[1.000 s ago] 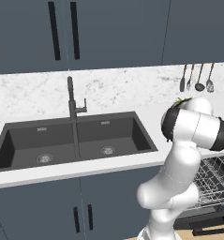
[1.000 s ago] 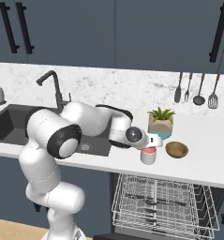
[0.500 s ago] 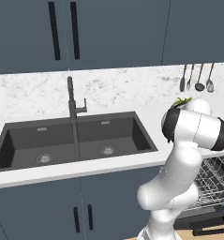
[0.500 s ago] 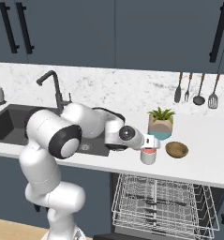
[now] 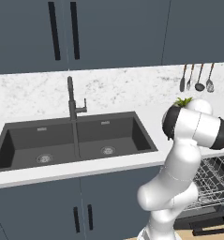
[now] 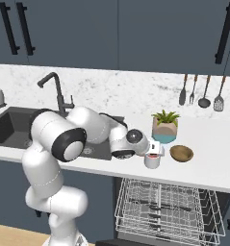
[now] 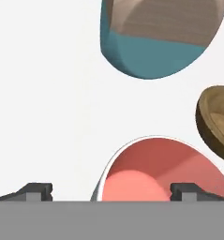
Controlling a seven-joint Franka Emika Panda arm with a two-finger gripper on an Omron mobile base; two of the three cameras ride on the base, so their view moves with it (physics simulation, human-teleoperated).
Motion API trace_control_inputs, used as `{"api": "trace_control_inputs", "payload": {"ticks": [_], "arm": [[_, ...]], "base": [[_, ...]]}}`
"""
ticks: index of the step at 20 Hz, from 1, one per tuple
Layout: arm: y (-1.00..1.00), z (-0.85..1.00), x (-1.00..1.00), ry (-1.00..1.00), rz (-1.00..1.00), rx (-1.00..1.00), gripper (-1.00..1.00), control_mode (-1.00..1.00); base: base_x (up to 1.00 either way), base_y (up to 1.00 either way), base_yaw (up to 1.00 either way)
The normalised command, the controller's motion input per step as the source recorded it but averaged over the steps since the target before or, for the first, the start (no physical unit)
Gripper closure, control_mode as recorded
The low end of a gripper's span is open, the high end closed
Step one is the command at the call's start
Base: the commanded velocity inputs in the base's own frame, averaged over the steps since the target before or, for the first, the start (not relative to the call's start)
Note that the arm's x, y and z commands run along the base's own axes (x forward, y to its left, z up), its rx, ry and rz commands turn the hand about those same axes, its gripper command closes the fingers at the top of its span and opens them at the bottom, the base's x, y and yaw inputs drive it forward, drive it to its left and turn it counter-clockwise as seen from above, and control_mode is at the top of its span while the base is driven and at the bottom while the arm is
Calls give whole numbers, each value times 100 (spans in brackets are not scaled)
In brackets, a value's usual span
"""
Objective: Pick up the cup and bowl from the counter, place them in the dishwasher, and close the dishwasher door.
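The cup (image 6: 153,160), white outside and red inside, stands upright on the white counter (image 6: 212,163), with the brown wooden bowl (image 6: 181,153) just to its right. My gripper (image 6: 156,148) hangs open right above the cup. In the hand view the cup (image 7: 160,176) lies close below. One fingertip (image 7: 186,191) is over its red inside and the other is outside its left rim. The bowl (image 7: 219,122) shows at the right edge. Below the counter, the dishwasher's silver wire rack (image 6: 167,211) is pulled out, also seen as the rack (image 5: 212,180).
A teal and tan plant pot (image 6: 164,132) stands just behind the cup, seen as the pot (image 7: 160,42) in the hand view. Utensils (image 6: 200,91) hang on the backsplash. The dark double sink (image 5: 76,140) with its black faucet (image 5: 72,101) lies left of my arm.
My hand has shifted slightly left and down, closer onto the cup. The cup, bowl and rack have not moved.
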Motion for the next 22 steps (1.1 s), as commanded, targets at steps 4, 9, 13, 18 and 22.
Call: {"api": "trace_control_inputs", "payload": {"ticks": [4, 9, 13, 18, 22], "arm": [[0, -35, 0, 21, 0, 14, 100, -100], [1, -28, 0, 15, 2, 16, 100, -100], [2, 0, -23, -1, 0, 10, 100, -100], [39, 0, -57, -12, 0, 0, 100, -100], [41, 0, -88, -16, 0, 0, 100, -100]], "base": [[0, 0, 0], [0, 0, 0], [0, 0, 0], [0, 0, 0], [0, 0, 0]]}}
